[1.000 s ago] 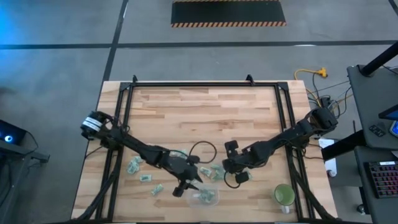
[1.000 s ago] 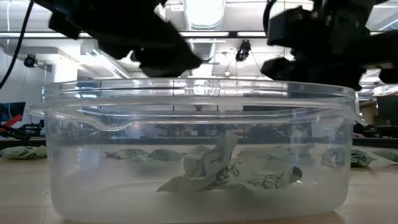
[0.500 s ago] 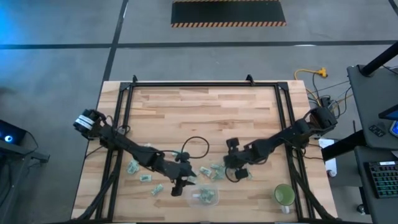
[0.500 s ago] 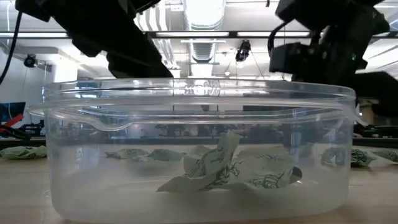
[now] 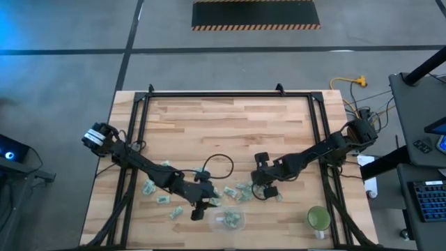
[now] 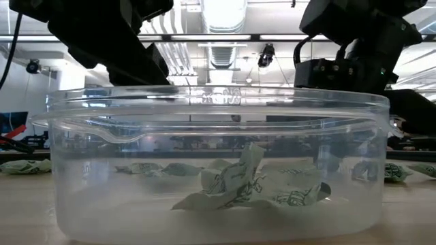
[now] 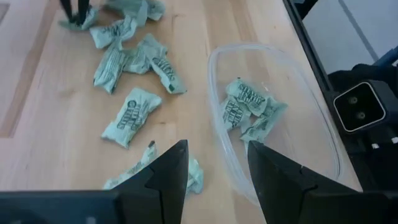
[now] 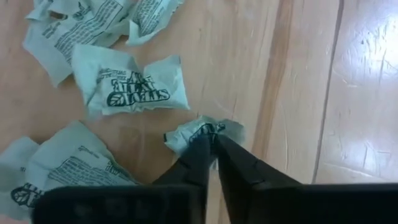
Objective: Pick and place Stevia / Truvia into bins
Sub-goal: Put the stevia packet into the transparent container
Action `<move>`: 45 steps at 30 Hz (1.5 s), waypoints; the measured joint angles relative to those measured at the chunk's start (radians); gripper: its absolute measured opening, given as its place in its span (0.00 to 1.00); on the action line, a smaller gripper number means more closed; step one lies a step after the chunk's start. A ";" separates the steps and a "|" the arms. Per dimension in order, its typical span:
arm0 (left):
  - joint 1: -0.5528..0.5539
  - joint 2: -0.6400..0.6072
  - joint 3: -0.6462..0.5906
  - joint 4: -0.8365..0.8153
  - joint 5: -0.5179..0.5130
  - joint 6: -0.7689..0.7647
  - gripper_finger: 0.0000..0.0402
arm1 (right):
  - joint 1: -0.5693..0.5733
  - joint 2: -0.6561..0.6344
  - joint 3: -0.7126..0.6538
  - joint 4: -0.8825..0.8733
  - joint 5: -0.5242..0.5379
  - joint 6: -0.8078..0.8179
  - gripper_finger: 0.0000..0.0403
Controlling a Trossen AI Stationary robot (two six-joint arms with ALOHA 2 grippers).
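Pale green Stevia sachets [image 7: 130,116] lie loose on the wooden table, near its front edge. More of them [image 7: 249,111] lie in the clear plastic bin [image 7: 311,106], which fills the low view [image 6: 102,170]. My right gripper [image 8: 211,142] points steeply down at the far right of the loose cluster, shut on one crumpled sachet [image 8: 200,132]. My left gripper [image 7: 217,177] hovers open just left of the bin [image 5: 245,220], its fingers over the bin's near rim and a loose sachet [image 7: 194,175], touching neither. My right gripper pinches a crumpled sachet by its near edge [image 8: 205,133] between its two fingertips. The fingers come from above, slanting down. The sachet lies on the table below them.
A round green cup [image 5: 318,218] stands at the front right. More sachets [image 5: 150,187] lie to the left of my left gripper [image 5: 201,207]. A black cable loop [image 5: 221,167] lies behind the cluster. A black frame borders the table.
My right gripper has sunk toward the table at the right end of the sachet cluster. My left gripper has drawn a little toward the table's left, away from above the bin, and its wrist has rolled. The bin and its sachets have kept still.
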 joint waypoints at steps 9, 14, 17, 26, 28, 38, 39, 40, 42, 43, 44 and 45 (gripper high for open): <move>-0.002 -0.016 -0.003 -0.129 -0.026 -0.076 0.37 | 0.004 -0.029 0.014 -0.002 0.028 -0.015 0.02; -0.005 -0.028 -0.004 -0.175 -0.055 -0.105 0.37 | 0.023 -0.110 0.014 0.001 0.070 -0.014 0.02; -0.008 -0.033 -0.004 -0.192 -0.058 -0.108 0.37 | 0.048 -0.158 0.011 0.045 0.066 -0.018 0.02; -0.009 -0.035 -0.005 -0.205 -0.066 -0.110 0.37 | 0.135 -0.142 -0.047 0.599 -0.286 -0.161 0.02; -0.009 -0.039 -0.005 -0.219 -0.078 -0.112 0.37 | 0.145 -0.111 -0.054 0.671 -0.332 -0.175 0.02; -0.019 -0.063 -0.006 -0.255 -0.107 -0.159 0.37 | 0.144 0.070 0.015 0.788 -0.358 -0.156 0.02; -0.020 -0.063 -0.006 -0.257 -0.107 -0.160 0.37 | 0.144 0.082 0.027 0.785 -0.359 -0.156 0.02; -0.021 -0.063 -0.006 -0.257 -0.107 -0.160 0.37 | 0.144 0.094 0.038 0.781 -0.360 -0.156 0.02; -0.023 -0.063 -0.006 -0.260 -0.107 -0.160 0.37 | 0.144 0.112 0.052 0.773 -0.361 -0.154 0.02; -0.023 -0.063 -0.006 -0.262 -0.106 -0.160 0.37 | 0.144 0.118 0.059 0.772 -0.361 -0.153 0.02; -0.023 -0.063 -0.006 -0.267 -0.107 -0.161 0.37 | 0.144 0.123 0.063 0.772 -0.361 -0.153 0.02; -0.023 -0.063 -0.006 -0.271 -0.107 -0.161 0.37 | 0.144 0.125 0.064 0.774 -0.361 -0.155 0.02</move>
